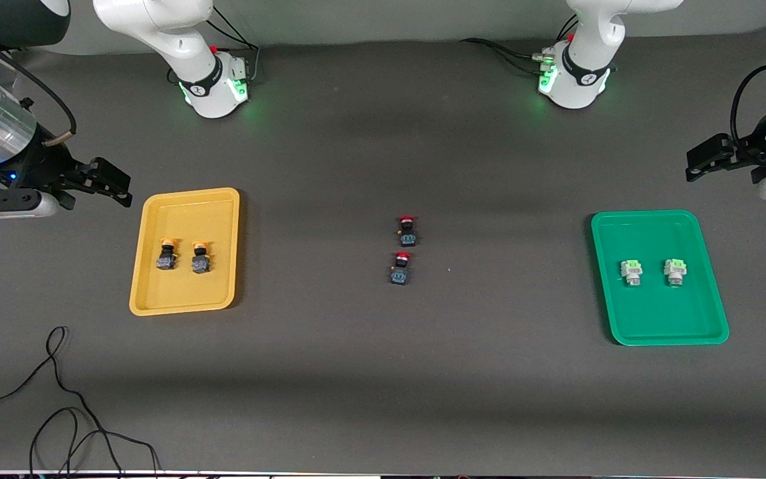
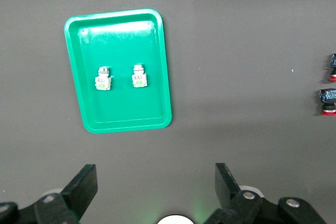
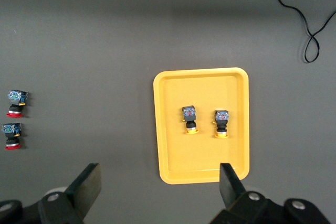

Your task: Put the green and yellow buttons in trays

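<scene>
Found two orange-yellow-capped buttons point(image 1: 183, 257) side by side in the mustard yellow tray point(image 1: 183, 306) toward the right arm's end of the table. Found two pale-green-capped buttons point(image 1: 653, 271) side by side in the bright green tray point(image 1: 662, 329) toward the left arm's end. Saw two red-capped buttons point(image 1: 403, 249) (black-bodied) near mid-table, one just nearer the front camera than the other. Saw right gripper point(image 1: 107, 181) raised off the table, beside the yellow tray, fingers spread, empty. Saw left gripper point(image 1: 705, 158) raised off the table, near the green tray, fingers spread, empty. Noted a black cable point(image 1: 57, 399) on the table.
</scene>
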Controlling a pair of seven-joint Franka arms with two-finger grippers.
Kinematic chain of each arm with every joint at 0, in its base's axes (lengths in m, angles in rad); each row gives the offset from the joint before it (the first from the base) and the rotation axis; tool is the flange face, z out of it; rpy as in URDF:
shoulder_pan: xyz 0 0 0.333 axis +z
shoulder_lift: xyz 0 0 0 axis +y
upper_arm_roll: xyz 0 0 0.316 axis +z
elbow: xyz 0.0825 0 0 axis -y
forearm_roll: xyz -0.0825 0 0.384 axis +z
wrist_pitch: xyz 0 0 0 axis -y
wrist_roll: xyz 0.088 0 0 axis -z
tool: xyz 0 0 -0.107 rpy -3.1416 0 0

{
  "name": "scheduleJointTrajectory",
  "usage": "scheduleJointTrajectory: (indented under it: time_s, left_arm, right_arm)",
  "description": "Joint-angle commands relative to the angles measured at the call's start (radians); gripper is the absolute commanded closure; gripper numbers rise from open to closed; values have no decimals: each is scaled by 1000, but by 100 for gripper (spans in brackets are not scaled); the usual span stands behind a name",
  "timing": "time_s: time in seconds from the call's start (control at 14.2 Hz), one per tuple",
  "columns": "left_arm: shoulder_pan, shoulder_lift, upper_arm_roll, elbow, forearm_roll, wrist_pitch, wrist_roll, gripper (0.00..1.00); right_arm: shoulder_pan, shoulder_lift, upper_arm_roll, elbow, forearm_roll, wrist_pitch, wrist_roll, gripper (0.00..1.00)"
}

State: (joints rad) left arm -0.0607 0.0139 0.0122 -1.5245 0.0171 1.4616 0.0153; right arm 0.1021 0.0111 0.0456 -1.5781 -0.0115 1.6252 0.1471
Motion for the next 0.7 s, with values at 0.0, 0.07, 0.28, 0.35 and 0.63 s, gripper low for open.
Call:
scheduleJointTrajectory:
  time_s: [0.0, 0.07, 0.28, 0.35, 0.63]
  left_arm:
    - [1, -17, 0, -19, -8, -3, 0, 0]
    - [1, -17, 0, -17, -8, -3, 0, 0]
    - [1, -17, 0, -19, -8, -3, 0, 0]
    - [1, -17, 0, -17, -8, -3, 0, 0]
    - [1, -17, 0, -19, -8, -3, 0, 0]
  right_arm:
    - [-9, 41, 8, 44, -16, -27, -6, 0]
    - [-5, 43, 7, 41, -15, -27, -4, 0]
    - [7, 41, 8, 33, -15, -31, 2, 0]
    - [8, 41, 8, 33, -15, -41, 2, 0]
    - [7, 41, 7, 33, -15, -59, 0, 0]
